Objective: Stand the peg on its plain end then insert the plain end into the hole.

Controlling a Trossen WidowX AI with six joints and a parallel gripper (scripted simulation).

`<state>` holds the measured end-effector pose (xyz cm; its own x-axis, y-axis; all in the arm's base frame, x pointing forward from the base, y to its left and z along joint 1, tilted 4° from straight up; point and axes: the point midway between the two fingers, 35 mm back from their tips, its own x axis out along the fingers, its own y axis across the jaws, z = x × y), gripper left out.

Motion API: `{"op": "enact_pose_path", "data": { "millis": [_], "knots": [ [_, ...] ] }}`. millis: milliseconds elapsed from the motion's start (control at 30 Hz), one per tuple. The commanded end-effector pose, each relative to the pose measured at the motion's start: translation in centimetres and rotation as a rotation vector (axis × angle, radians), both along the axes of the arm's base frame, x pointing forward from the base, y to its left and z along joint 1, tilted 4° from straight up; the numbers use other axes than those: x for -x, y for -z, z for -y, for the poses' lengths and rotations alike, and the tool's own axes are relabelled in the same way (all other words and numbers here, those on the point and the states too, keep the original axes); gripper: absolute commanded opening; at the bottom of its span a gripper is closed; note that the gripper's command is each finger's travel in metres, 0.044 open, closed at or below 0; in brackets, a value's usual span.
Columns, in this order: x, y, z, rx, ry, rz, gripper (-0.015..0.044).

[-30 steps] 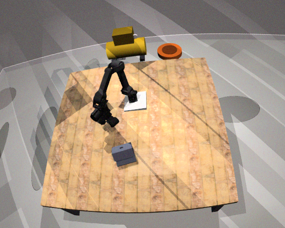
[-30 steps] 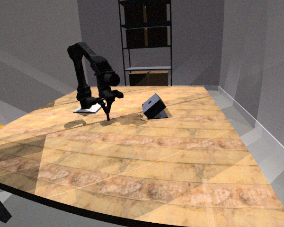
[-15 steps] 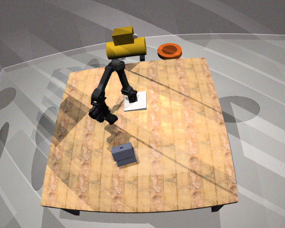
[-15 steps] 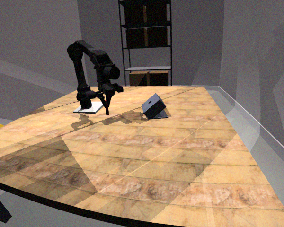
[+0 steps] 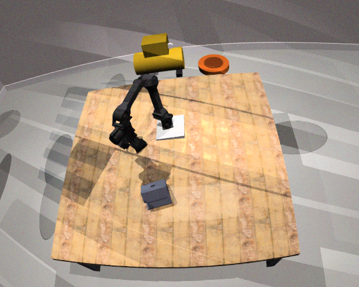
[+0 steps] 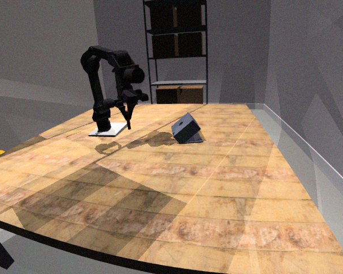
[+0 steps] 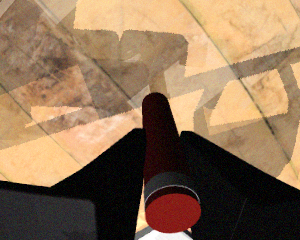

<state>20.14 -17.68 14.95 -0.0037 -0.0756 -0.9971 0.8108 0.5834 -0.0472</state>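
Observation:
The dark red peg [image 6: 129,125] [image 7: 159,135] is held upright or nearly so, its banded end up between the fingers and its plain end down. Its lower end appears to be a little above the table. The band [image 7: 172,181] looks grey in the wrist view, near the bright red end face. My gripper [image 6: 128,118] [image 7: 161,141] is shut on the peg; in the top view the arm hides the peg and fingertips. The blue-grey sloped panel [image 5: 156,195] [image 6: 186,131] stands apart from the gripper, and its hole [image 5: 152,186] [image 6: 181,123] is empty.
The arm's base stands on a white plate [image 5: 177,132] [image 6: 116,131]. The wooden table [image 5: 216,197] [image 6: 130,194] carries the panel. Beyond its far edge are a yellow machine [image 5: 159,61] and an orange ring-shaped object [image 5: 202,66]. A shelf rack [image 6: 178,57] stands at the back wall.

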Motion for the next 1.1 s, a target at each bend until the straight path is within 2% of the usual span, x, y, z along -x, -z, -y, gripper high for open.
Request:
{"op": "enact_pose_path", "data": {
  "millis": [0,1067],
  "knots": [
    [-0.3,-0.4,-0.1,0.007,0.006,0.019,0.0],
    [-7.6,-1.7,-2.2,0.001,0.007,0.397,0.0]
  ]
}}
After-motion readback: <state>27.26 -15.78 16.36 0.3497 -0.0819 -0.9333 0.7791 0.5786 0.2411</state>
